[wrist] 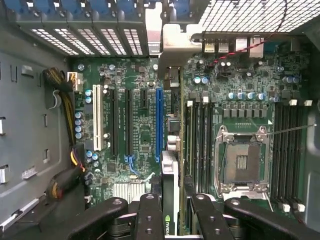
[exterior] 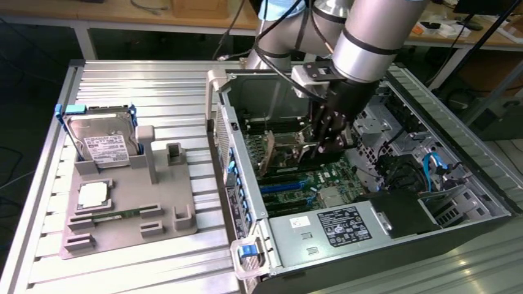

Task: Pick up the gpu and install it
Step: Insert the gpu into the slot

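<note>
My gripper is lowered inside the open computer case and is shut on the gpu. In the wrist view the gpu appears edge-on between my two black fingers, and my gripper clamps its upper edge. The card's silver bracket points toward the case's rear slot openings. The card stands on edge over the motherboard, just beside the long blue slot. I cannot tell whether its lower edge touches a slot.
A grey fixture tray on the ribbed table holds a silver hard drive, a processor chip and a narrow green memory stick. Inside the case are the bare processor socket, memory slots, cables and the power supply.
</note>
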Available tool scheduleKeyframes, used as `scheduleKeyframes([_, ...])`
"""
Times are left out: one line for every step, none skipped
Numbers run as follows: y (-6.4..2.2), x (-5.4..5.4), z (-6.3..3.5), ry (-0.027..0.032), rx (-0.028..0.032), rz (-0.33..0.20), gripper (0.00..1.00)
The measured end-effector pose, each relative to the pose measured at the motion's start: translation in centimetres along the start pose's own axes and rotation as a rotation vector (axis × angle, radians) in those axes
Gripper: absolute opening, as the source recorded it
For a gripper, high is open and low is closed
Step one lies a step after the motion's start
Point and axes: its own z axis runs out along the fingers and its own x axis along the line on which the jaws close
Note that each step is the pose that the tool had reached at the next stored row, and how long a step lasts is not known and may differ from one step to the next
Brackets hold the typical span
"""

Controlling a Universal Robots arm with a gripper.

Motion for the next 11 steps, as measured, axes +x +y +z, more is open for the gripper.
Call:
scheduleKeyframes([0.67,0.0,1.07,-0.0001,0.0016,0.0,0.27])
scheduleKeyframes([0.92,0.0,1.26,0.0001,0.0016,0.0,0.27])
scheduleKeyframes([0.95,0.0,1.36,0.0,0.0016,0.0,0.27])
scheduleKeyframes([0.98,0.0,1.49,0.0,0.0016,0.0,0.27])
scheduleKeyframes([1.09,0.2,1.85,0.0,0.0022,0.0,0.27])
scheduleKeyframes([1.3,0.2,2.25,0.0003,0.0032,0.009,0.27])
scheduleKeyframes([1.31,0.2,2.31,0.0001,0.0033,0.011,0.27])
scheduleKeyframes([1.36,0.2,2.33,0.0001,0.0034,0.011,0.27])
scheduleKeyframes([1.46,0.2,2.36,-0.0002,0.0035,0.011,0.27])
scheduleKeyframes([1.59,0.2,2.38,-0.0001,0.0034,0.011,0.27])
scheduleKeyframes([1.73,0.2,2.4,-0.0001,0.0034,0.011,0.27])
